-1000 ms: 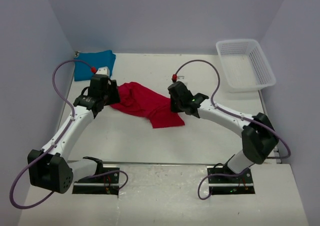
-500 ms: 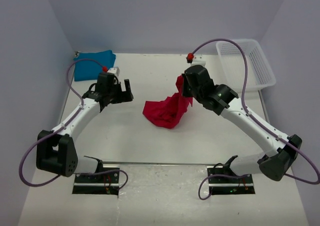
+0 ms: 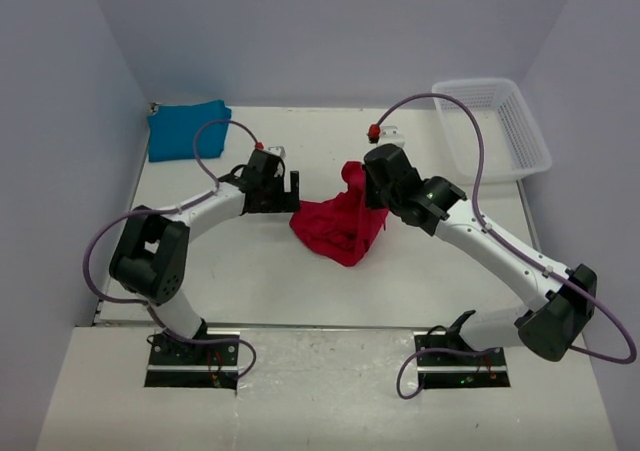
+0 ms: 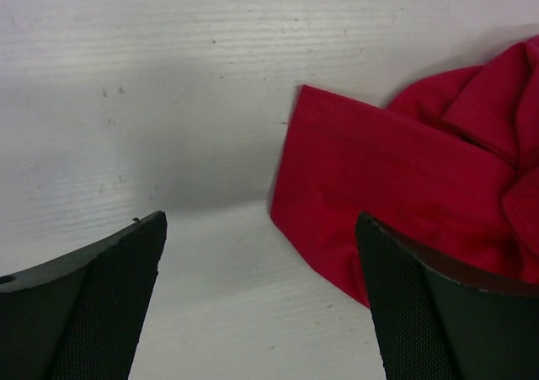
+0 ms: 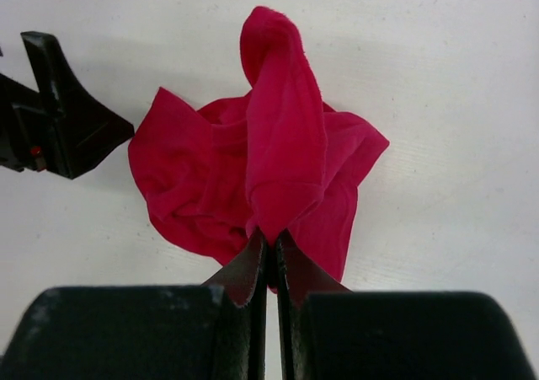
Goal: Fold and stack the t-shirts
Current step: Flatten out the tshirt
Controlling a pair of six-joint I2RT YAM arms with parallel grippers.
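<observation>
Near the middle of the table point(image 3: 250, 271) the right gripper point(image 5: 269, 241), jaws shut, pinches a fold of the red t-shirt point(image 3: 335, 233) while the left gripper point(image 4: 261, 218) gapes empty just left of it, so a one-point pull could bunch it tighter; the teal t-shirt point(image 3: 188, 129) lies far left.

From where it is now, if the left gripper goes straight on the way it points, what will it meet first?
Probably the near edge of the red t-shirt, lying just ahead of the open left gripper. Height is unclear, so it may graze the table first.
</observation>
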